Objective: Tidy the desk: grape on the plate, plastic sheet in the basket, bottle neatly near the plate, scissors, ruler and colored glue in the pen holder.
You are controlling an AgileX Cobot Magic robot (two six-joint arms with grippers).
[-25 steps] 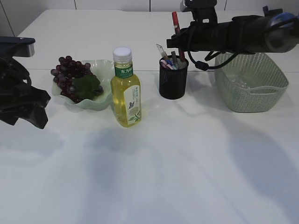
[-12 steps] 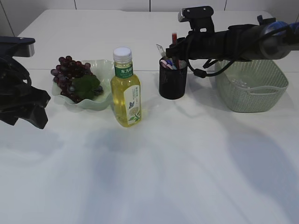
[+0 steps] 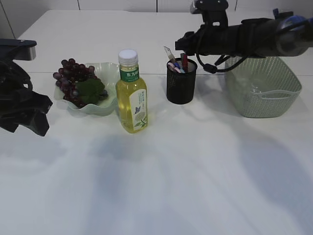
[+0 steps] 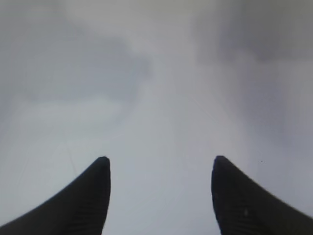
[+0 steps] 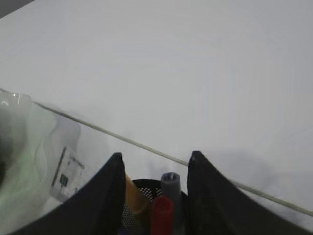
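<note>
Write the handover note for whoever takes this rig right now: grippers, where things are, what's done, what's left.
Left gripper: open, empty, parked over bare table.
Right gripper: jaws apart directly over the pen holder, red glue stick between them, down in the holder.
Grapes on the plate. Bottle upright beside the plate. Plastic sheet seems to be in the basket.
Left: pull the right arm clear; check scissors and ruler are in the holder.

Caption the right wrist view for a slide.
Right tool open above the pen holder, red glue stick standing inside.
</note>
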